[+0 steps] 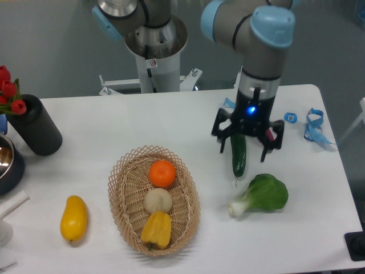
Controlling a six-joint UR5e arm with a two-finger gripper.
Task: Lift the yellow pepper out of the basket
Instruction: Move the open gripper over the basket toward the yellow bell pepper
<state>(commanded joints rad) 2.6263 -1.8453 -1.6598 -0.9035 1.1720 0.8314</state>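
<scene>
Camera: no legible writing anywhere.

Yellow pepper, tan woven basket, orange fruit, green cucumber, white table

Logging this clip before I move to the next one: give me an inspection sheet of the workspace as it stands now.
Surface: white table, no spills seen.
Job's things: yellow pepper lies at the near end of the wicker basket, beside a pale round item and an orange.
Clutter: yellow fruit, cucumber, leafy green, black cylinder with red tulips, blue ribbon, dark bowl at left edge.
Grippers: gripper open, fingers spread over the cucumber, far from the basket.
Cables: black cable along a robot arm.
Surroundings: robot base pedestal, grey wall.
</scene>
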